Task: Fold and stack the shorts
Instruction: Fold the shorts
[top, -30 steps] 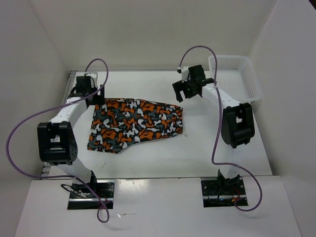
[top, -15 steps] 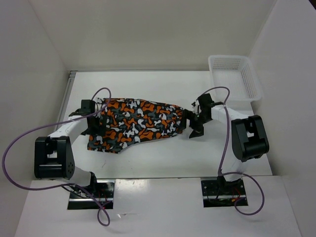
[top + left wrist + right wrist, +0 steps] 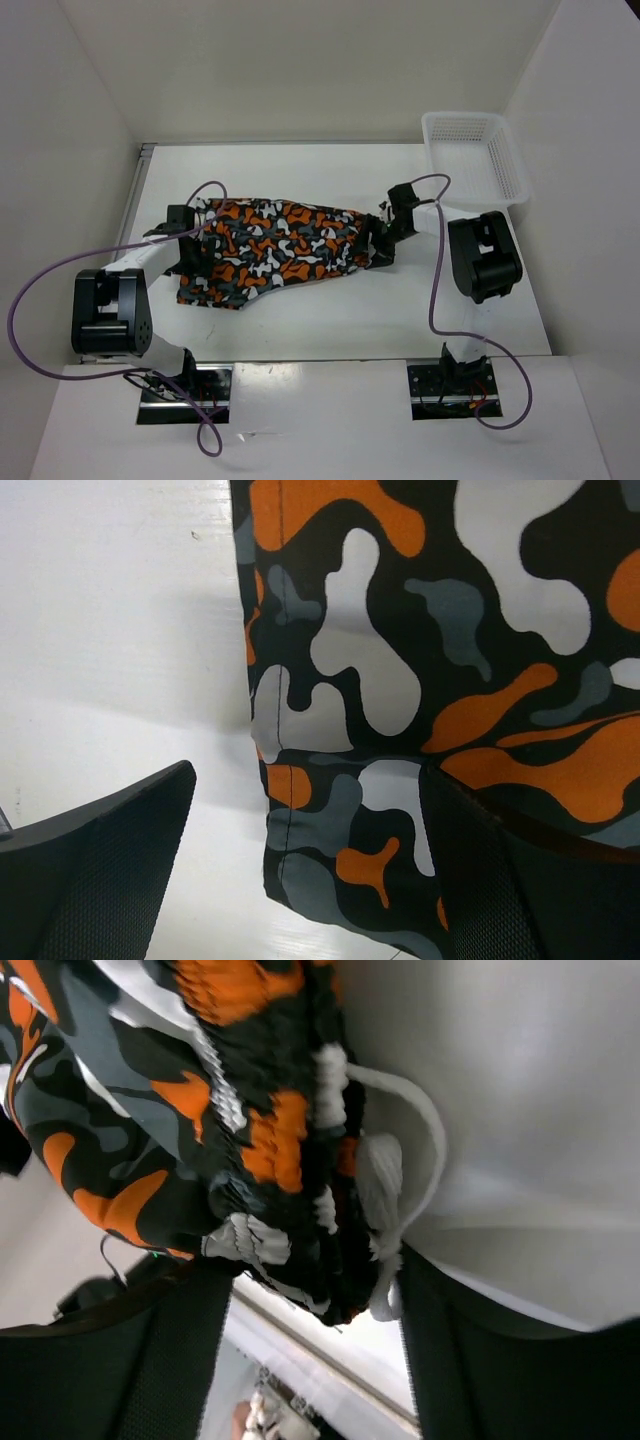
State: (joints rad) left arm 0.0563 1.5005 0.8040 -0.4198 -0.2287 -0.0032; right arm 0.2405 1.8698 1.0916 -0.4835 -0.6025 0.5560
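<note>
Shorts: we see the shorts (image 3: 275, 252) lying flat on the worktop (image 3: 300, 170), midway between its near and far edges. They reach closer to the left edge than to the right. The long side runs left to right.
Pattern: orange, black, grey and white blotches.
Left gripper: the left gripper (image 3: 192, 252) sits at the end of the shorts nearest the left edge. In the left wrist view its jaws are spread wide and straddle the stitched hem. One finger (image 3: 90, 880) is over bare worktop and the other finger (image 3: 520, 890) is over the cloth. We see nothing pinched.
Right gripper: the right gripper (image 3: 381, 246) is at the opposite end, the one facing the right edge. In the right wrist view its jaws are drawn in on the bunched elastic waistband, which fills the gap and touches both fingers. We read it as still closing on the shorts.
Drawstring: a white drawstring (image 3: 420, 1150) loops out from the waistband, just beside the right-hand finger.
Basket: a white mesh basket (image 3: 512, 165) stands in the far right corner, well apart from the shorts.
</note>
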